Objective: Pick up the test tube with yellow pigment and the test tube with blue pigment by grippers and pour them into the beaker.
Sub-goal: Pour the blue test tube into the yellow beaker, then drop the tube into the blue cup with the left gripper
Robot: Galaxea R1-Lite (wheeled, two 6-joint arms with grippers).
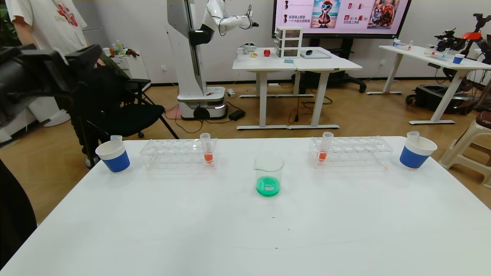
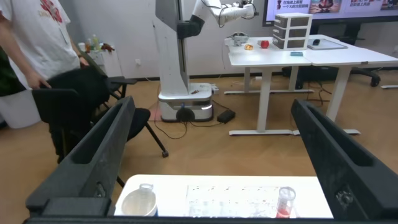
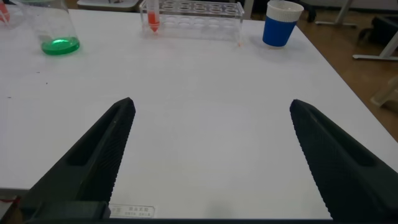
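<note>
Both claws stand with their fingers spread wide apart and hold nothing. Seen in its own wrist view, the left claw is raised at the near left of the tabletop, with the left blue paper cup and the left clear rack ahead of it. The right claw hangs low over the bare near right part of the tabletop, its two black fingers framing white surface.

At the middle of the tabletop stands the beaker, upright, with green liquid in its bottom. To its far left is the left rack, which holds one upright tube of orange-red liquid; to its far right the right clear rack holds another orange-red tube at its left end. Beyond each rack, near the tabletop's outer edges, stands a blue paper cup. A clear tube top shows just behind the left cup's rim and another behind the rim of the right blue paper cup; whether they stand inside the cups, and what they contain, I cannot tell. No yellow or blue liquid shows in any tube.
</note>
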